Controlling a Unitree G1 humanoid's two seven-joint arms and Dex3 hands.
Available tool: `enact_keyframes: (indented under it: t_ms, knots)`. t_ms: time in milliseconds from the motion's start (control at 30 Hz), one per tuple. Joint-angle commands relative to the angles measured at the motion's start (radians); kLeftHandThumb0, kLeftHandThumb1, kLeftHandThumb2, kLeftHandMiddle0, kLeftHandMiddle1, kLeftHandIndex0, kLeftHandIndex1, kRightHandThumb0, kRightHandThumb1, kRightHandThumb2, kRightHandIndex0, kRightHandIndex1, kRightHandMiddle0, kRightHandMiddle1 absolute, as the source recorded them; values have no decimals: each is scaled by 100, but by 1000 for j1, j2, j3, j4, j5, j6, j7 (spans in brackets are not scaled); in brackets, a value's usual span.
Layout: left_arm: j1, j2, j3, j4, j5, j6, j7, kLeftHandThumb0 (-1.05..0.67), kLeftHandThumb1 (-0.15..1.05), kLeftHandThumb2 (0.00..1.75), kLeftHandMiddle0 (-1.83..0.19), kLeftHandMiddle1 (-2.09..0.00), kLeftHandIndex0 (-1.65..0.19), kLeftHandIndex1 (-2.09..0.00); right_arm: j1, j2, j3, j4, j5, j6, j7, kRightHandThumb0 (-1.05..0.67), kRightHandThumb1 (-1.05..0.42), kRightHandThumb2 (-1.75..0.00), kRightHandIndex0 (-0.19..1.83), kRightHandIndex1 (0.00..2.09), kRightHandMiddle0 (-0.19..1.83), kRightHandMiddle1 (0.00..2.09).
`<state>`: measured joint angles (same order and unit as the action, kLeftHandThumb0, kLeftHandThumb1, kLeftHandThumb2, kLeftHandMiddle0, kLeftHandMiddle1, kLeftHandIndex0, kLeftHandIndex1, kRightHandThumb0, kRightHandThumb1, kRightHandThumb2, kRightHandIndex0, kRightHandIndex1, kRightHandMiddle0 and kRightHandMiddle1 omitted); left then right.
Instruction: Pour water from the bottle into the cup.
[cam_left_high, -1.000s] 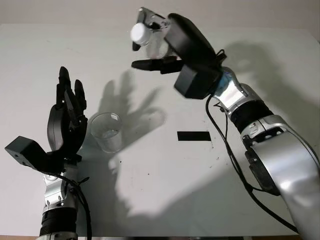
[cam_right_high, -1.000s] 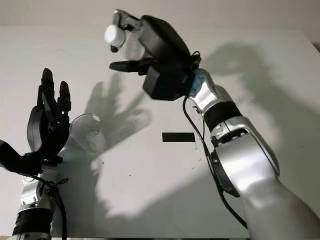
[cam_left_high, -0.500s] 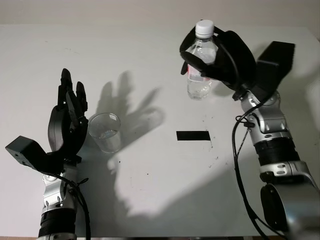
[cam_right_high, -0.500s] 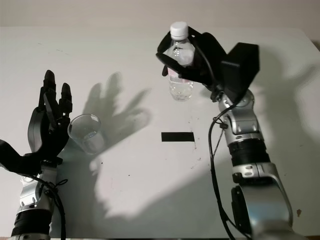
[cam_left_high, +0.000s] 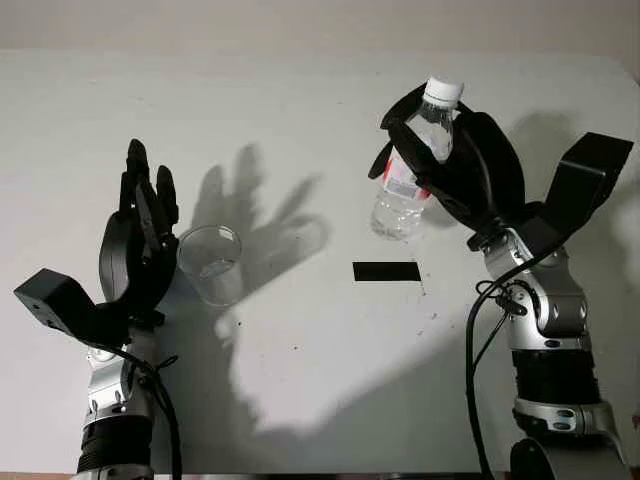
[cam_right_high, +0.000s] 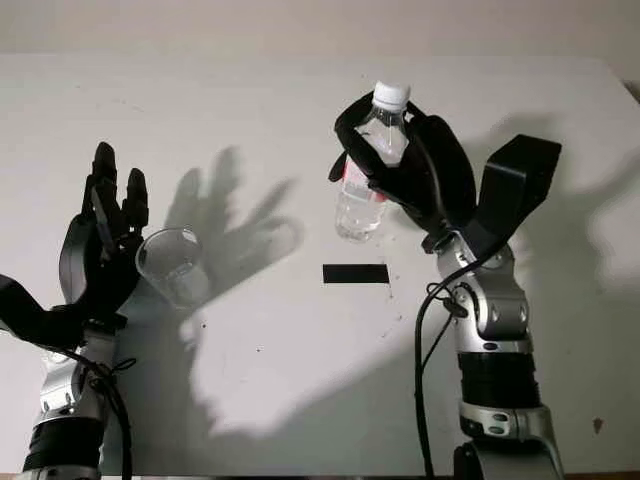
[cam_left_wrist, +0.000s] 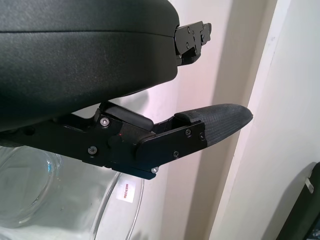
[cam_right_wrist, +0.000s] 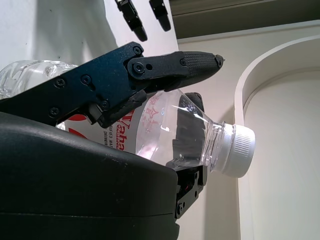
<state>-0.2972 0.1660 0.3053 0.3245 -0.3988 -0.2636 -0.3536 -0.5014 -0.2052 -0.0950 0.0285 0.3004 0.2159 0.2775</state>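
A clear plastic bottle (cam_left_high: 400, 205) with a white cap (cam_left_high: 443, 90) and a red label is held to the right of the table's middle. It leans slightly, cap uppermost, with its base low near the tabletop. My right hand (cam_left_high: 392, 150) is shut around its upper body, and the right wrist view shows the fingers (cam_right_wrist: 165, 62) wrapped over the bottle (cam_right_wrist: 165, 125). A clear plastic cup (cam_left_high: 210, 262) stands upright at the left. My left hand (cam_left_high: 140, 235) is open just left of the cup (cam_left_wrist: 50, 210) and close beside it.
A black tape strip (cam_left_high: 386, 271) lies on the white table (cam_left_high: 320, 380) to the right of the cup, below the bottle's base. The table's far edge meets a pale wall at the back.
The right hand swung the bottle from a tipped pose high at the back centre to upright, then carried it right and toward the front. The left hand and cup stayed put.
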Motion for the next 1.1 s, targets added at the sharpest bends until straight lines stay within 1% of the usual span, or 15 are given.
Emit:
enact_keyframes:
  t_ms: [0,133,267,367,567,867,1067]
  knots:
    - [35,-7,1,-8,2,-1,1,-76,105,73,19,0,19,0,24,18,11,-36,-17,-34,-7,-44,-105,-53,121,209,101,209]
    - [53,-4,-3,-34,10,1,9,-76,105,74,19,0,19,0,45,38,27,-28,-45,-71,-13,-44,-105,-54,123,209,100,209]
    - [65,-2,-1,-53,-1,13,3,-76,105,74,19,0,19,0,55,37,47,-28,-80,-96,-5,-42,-105,-56,125,209,99,209]
    - [70,-2,0,-62,-2,19,3,-76,105,73,19,0,19,0,61,31,59,-27,-102,-103,1,-42,-105,-56,122,209,91,209]
    - [74,0,2,-72,1,28,7,-77,105,72,19,0,19,0,66,16,68,-8,-142,-126,22,-41,-105,-56,117,209,82,209]
    - [71,4,6,-67,0,21,-4,-76,105,73,19,0,19,0,71,15,65,1,-155,-107,18,-40,-105,-55,119,209,81,209]
    - [78,8,8,-74,-6,27,-13,-76,105,73,19,0,19,0,83,29,57,10,-150,-94,-7,-40,-105,-53,122,209,82,209]
